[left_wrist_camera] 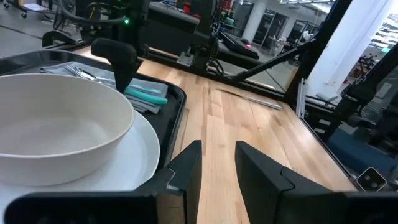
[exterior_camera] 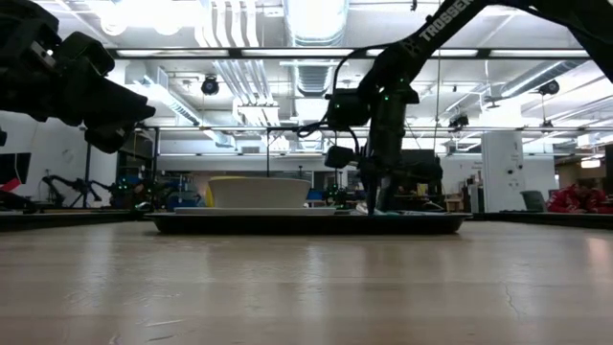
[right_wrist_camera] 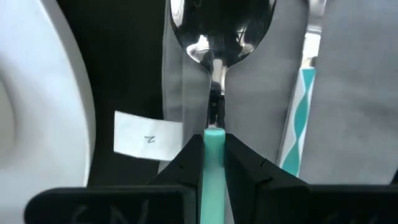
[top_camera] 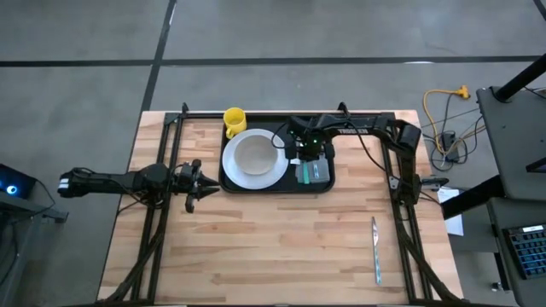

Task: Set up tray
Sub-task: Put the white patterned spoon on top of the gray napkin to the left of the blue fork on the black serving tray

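Right gripper [right_wrist_camera: 213, 155] is clamped on the teal handle of a spoon [right_wrist_camera: 214, 68], its two dark fingers pressed against either side of the handle with the shiny bowl of the spoon pointing away from the wrist, over a grey folded napkin [right_wrist_camera: 261, 93]. Seen from above, this gripper [top_camera: 305, 152] hangs over the right-hand part of the tray [top_camera: 320, 186], directly above the napkin [top_camera: 314, 173] that lies there.

That tray is the black, round-cornered one at the far middle of the wooden table [top_camera: 281, 247], between the two arms. On its left part sits a white plate [top_camera: 275, 177] with a white bowl [top_camera: 253, 156] on it, and a yellow mug [top_camera: 235, 118] stands at its far left corner. A small white label [right_wrist_camera: 146, 138] lies on the tray floor between plate and napkin.

Left gripper [top_camera: 197, 184] waits just off the tray's left edge, near the plate but not touching it, its fingers [left_wrist_camera: 186, 168] parted with nothing between them (bare wood shows through the gap).

A knife [top_camera: 374, 249] lies alone on the table's near right side, well apart from the tray.
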`<state>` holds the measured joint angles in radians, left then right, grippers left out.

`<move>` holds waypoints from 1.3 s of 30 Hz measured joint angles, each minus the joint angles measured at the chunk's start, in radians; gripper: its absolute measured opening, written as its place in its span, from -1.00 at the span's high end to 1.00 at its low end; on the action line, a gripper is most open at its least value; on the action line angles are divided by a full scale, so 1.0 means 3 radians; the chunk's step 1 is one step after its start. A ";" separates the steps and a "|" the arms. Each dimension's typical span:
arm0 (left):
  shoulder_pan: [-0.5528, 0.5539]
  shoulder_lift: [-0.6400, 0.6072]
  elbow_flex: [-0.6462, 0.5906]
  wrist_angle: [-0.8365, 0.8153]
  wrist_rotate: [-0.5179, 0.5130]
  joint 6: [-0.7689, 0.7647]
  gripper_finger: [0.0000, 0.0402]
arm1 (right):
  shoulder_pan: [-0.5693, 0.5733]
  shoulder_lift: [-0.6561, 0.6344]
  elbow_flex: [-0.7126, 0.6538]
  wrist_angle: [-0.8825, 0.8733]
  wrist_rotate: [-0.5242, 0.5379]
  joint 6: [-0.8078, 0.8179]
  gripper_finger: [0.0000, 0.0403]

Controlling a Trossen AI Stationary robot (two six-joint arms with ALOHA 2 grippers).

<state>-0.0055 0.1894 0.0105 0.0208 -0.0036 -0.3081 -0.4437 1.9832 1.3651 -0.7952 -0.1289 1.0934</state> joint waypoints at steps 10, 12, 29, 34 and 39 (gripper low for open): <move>0.0001 0.0000 0.0000 0.0001 0.0000 -0.0001 0.59 | -0.0076 -0.0036 0.0014 0.0034 0.0174 -0.0115 0.84; 0.0001 0.0000 0.0000 0.0002 -0.0001 -0.0001 0.59 | -0.0087 -0.0036 0.0014 0.0079 0.0180 -0.0143 0.84; 0.0001 0.0000 0.0000 0.0003 -0.0001 -0.0001 0.59 | -0.0117 -0.0031 0.0010 0.0071 0.0232 -0.0198 0.83; 0.0001 0.0000 0.0000 0.0003 -0.0001 -0.0001 0.59 | -0.0114 -0.0031 0.0008 0.0064 0.0230 -0.0204 0.83; 0.0001 0.0000 0.0000 0.0003 -0.0001 -0.0001 0.59 | -0.0114 -0.0031 0.0008 0.0057 0.0213 -0.0208 0.83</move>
<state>-0.0051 0.1894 0.0105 0.0216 -0.0040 -0.3084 -0.4778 1.9739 1.3674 -0.7780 -0.0650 1.0309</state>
